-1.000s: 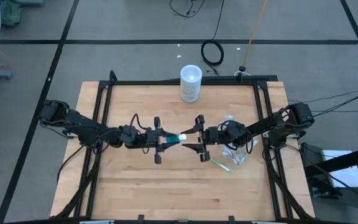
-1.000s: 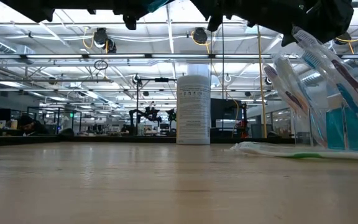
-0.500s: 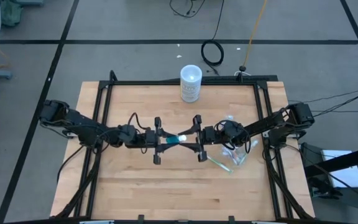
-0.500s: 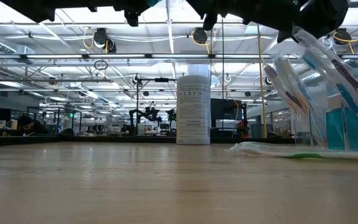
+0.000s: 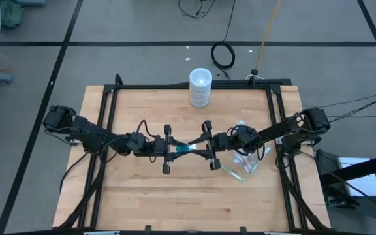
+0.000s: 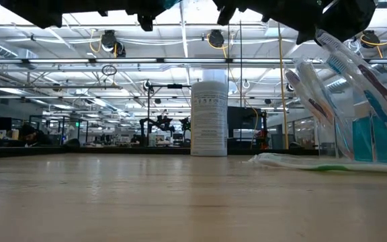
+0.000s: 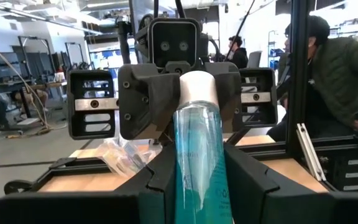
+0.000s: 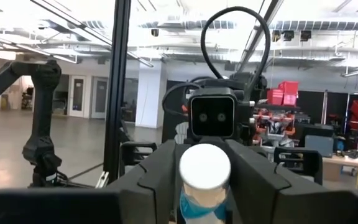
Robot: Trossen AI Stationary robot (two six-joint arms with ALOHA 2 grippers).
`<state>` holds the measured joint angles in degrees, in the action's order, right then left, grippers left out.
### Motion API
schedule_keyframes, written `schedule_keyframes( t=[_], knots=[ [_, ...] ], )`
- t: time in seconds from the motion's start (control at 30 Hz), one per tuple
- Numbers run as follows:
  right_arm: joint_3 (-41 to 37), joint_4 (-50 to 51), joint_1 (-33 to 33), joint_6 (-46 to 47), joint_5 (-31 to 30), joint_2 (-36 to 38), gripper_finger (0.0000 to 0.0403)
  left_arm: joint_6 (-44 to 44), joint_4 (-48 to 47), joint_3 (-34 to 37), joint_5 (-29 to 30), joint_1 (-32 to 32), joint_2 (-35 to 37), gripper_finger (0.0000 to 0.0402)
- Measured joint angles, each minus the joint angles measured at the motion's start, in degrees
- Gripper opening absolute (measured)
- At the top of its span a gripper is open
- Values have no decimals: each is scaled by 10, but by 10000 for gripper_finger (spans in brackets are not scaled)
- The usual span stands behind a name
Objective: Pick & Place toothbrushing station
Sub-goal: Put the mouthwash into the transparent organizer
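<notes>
Closing in mid-air above the bench (image 5: 136, 189), the right tool (image 5: 204, 151) has narrowed its fingers around the capped end of the teal tube (image 5: 188, 149). The left tool (image 5: 173, 149) pinches the other end, so a handover looks underway. The cup (image 5: 247, 160) waits beside the right arm.

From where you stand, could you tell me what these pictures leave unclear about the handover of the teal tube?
- High view: whether the right gripper grips the teal tube is too small to tell.
- Left wrist view: the tube's lower end is cut off by the picture's edge.
- Low view: both grippers are cut off by the top edge; the toothbrushes in the clear cup run off the right edge.
</notes>
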<state>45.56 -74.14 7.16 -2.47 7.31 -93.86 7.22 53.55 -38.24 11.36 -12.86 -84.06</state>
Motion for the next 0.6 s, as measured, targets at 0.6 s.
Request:
schedule_keyframes(
  t=[0.6],
  knots=[
    [0, 18, 0, 2, -3, 1, 102, -55, 0, 0, 0, 0, 0, 131]
  ],
)
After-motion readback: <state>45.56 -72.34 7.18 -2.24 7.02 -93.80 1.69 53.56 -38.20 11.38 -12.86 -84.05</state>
